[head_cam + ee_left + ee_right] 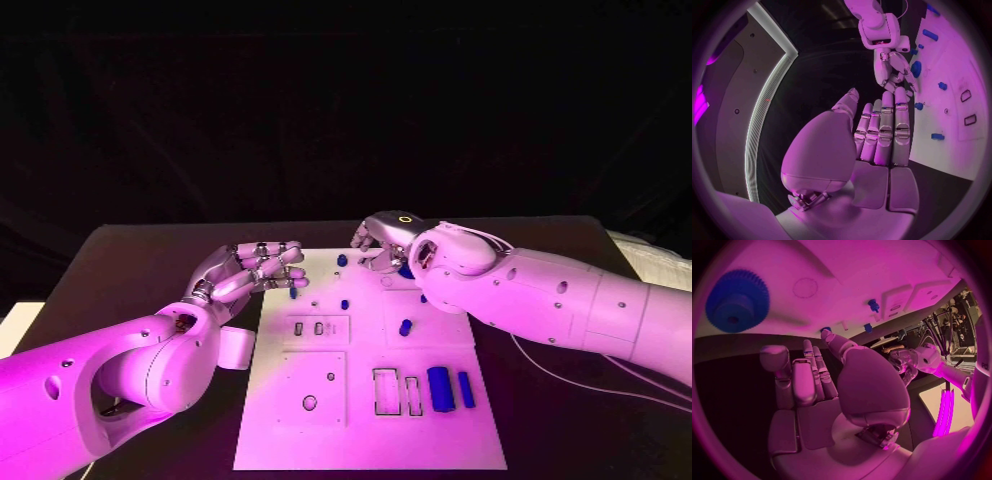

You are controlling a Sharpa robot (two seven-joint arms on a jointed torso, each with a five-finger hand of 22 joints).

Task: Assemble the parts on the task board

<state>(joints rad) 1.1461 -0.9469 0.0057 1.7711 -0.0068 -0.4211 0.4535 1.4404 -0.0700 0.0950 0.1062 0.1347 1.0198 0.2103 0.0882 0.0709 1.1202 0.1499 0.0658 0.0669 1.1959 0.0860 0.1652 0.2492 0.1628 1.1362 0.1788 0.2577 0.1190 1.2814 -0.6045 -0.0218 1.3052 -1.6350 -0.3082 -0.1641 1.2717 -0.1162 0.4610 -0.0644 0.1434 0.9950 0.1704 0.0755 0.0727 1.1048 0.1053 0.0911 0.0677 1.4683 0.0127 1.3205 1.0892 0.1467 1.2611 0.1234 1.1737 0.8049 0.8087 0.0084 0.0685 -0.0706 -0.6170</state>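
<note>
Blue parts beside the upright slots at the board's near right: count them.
2: a thick blue part just right of the slots, a thin blue part right of it. None seems hidden here.

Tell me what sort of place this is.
Likely a robotics lab test bench: a black table against a dark backdrop, a white task board with slots and small blue parts, and two robot hands, left hand and right hand, over it.

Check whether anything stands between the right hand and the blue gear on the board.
Nothing visible does. In the right wrist view the blue gear sits on the white task board, with open space between it and the right hand's fingers.
</note>
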